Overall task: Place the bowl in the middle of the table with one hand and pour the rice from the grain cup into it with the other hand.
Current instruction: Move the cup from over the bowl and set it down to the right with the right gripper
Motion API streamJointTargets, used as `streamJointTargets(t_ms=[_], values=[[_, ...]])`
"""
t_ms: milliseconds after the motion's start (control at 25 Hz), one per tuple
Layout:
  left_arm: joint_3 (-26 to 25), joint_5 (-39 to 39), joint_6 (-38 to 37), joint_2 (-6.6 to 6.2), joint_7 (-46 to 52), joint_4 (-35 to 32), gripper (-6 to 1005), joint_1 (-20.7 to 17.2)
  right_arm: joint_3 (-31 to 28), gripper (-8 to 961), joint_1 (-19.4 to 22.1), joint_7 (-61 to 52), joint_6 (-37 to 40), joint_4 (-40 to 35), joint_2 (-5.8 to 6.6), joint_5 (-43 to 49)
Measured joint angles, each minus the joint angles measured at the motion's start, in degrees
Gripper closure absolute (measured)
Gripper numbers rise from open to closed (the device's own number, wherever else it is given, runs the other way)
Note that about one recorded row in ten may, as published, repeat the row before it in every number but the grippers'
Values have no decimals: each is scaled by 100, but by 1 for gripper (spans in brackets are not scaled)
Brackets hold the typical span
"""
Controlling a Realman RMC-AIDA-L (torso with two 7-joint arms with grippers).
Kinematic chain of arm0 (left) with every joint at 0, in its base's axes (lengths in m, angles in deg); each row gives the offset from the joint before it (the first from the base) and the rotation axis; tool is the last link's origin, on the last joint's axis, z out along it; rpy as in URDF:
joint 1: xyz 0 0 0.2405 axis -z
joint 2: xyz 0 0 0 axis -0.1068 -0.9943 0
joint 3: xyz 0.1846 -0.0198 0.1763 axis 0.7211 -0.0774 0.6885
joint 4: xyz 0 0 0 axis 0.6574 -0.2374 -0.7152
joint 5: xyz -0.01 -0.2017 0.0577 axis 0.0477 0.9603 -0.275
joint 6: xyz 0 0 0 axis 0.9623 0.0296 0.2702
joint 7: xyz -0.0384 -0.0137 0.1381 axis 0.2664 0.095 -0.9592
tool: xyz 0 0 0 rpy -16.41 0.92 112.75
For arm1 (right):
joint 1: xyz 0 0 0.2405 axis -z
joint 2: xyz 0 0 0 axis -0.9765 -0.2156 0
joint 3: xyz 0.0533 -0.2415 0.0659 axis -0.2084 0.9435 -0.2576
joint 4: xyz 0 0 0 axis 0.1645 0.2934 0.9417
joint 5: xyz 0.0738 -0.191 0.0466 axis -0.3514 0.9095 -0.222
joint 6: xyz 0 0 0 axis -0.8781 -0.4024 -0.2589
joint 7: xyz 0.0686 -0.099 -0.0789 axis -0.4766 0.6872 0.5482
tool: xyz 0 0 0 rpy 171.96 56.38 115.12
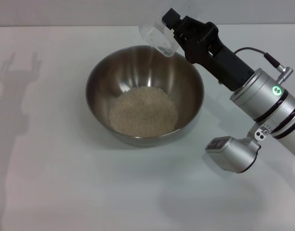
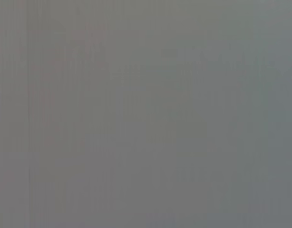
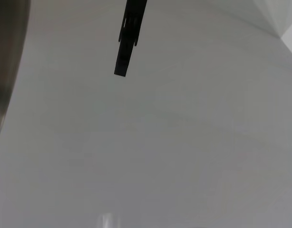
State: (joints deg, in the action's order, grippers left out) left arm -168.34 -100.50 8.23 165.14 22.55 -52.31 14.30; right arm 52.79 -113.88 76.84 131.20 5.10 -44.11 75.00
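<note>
The right gripper pinches one clear plastic cup, tipped over the far rim of one round, shiny steel bowl mid-table, holding one grainy rice mound.

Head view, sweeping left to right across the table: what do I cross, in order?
Arm shadow on the table → bowl holding the rice → grain cup, tilted over the bowl's far rim → right gripper clamping the cup.

No readable text, labels or numbers on anything
</note>
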Motion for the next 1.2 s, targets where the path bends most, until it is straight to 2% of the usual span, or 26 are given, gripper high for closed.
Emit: streamJointTargets(t_ms=[680, 1200], values=[[0, 0, 0, -18, -13, 0, 409, 14, -27, 922, 66, -27, -222, 173, -17, 99], [0, 0, 0, -15, -21, 6, 408, 23, -446, 913, 198, -152, -340, 477, -22, 58]])
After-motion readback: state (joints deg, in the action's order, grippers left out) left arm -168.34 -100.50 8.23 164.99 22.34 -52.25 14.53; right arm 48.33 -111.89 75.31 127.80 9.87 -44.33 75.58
